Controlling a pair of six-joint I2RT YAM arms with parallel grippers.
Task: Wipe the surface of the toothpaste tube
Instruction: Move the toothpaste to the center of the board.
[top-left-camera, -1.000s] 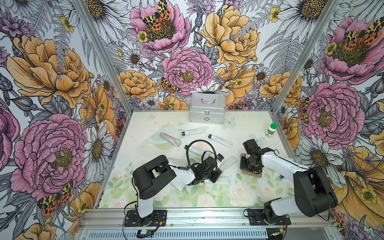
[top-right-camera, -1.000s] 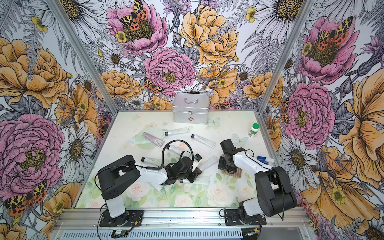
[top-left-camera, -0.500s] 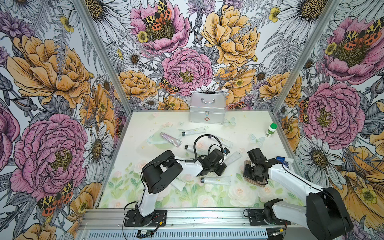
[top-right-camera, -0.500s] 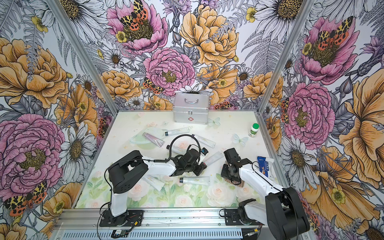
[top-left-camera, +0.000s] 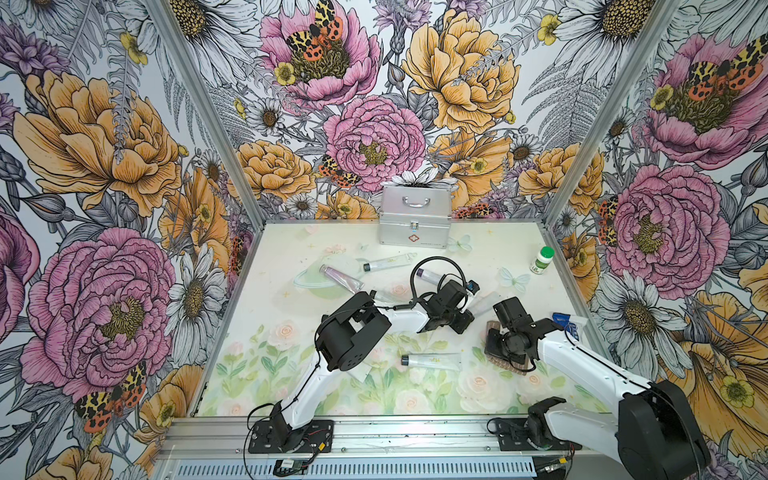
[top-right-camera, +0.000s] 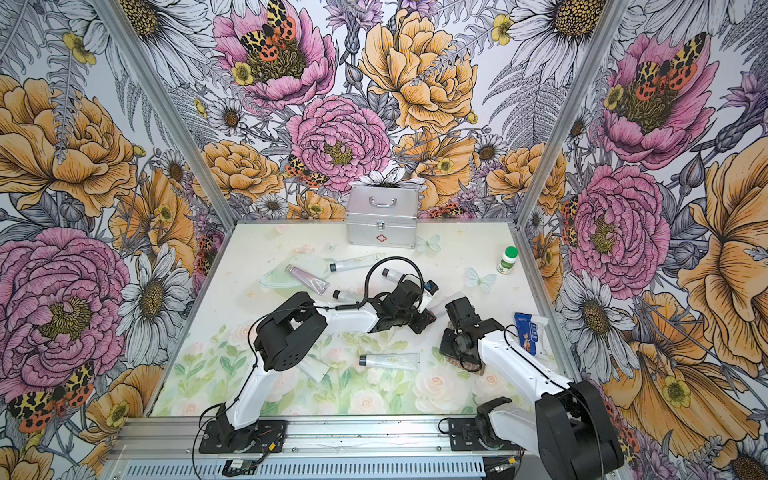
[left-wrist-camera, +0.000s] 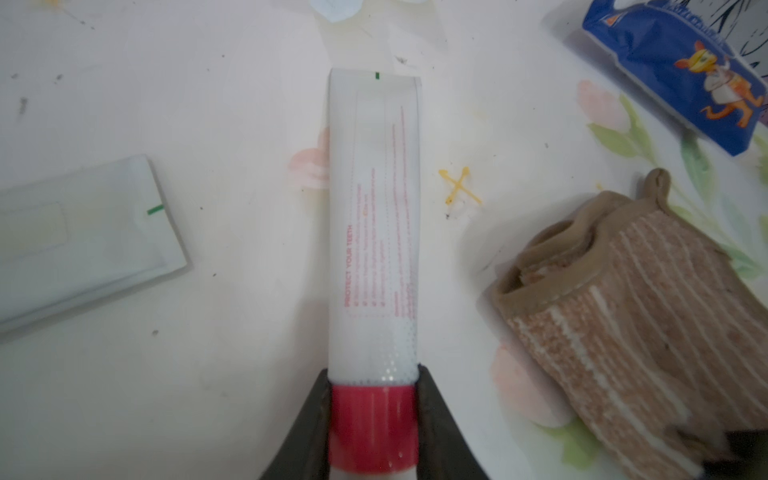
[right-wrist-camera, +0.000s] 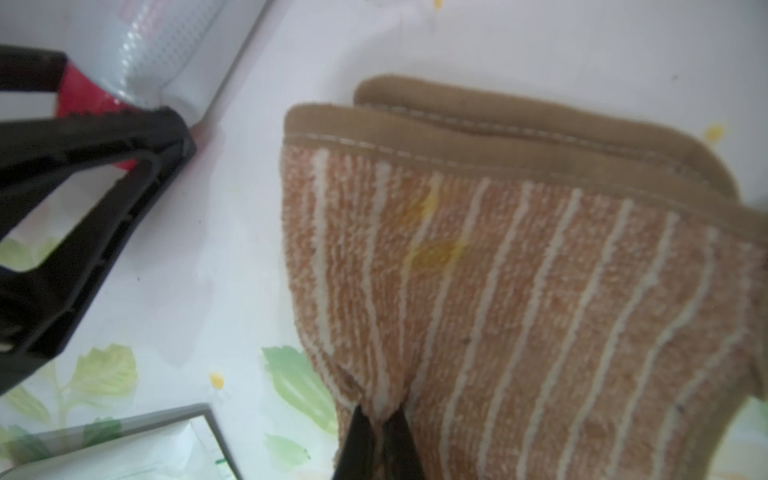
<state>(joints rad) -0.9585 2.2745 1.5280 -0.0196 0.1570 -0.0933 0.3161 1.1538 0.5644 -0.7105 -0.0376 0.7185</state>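
The toothpaste tube is white with red print and a red cap. My left gripper is shut on that cap, one finger on each side. In both top views the tube sticks out past the left gripper toward the back right, low over the table. A brown cloth with white stripes lies folded on the table beside the tube. My right gripper is shut on a pinch of its pile. From above, the cloth is mostly hidden under the right wrist.
A silver case stands at the back wall and a green-capped bottle at the back right. A blue packet lies by the right wall. Several other tubes lie about, one in front of the grippers. The flat white end of another tube lies near the held tube.
My left gripper has carried the tube to the right and toward the back, uncovering a tube on the table. The right gripper has drawn the cloth slightly toward the front.
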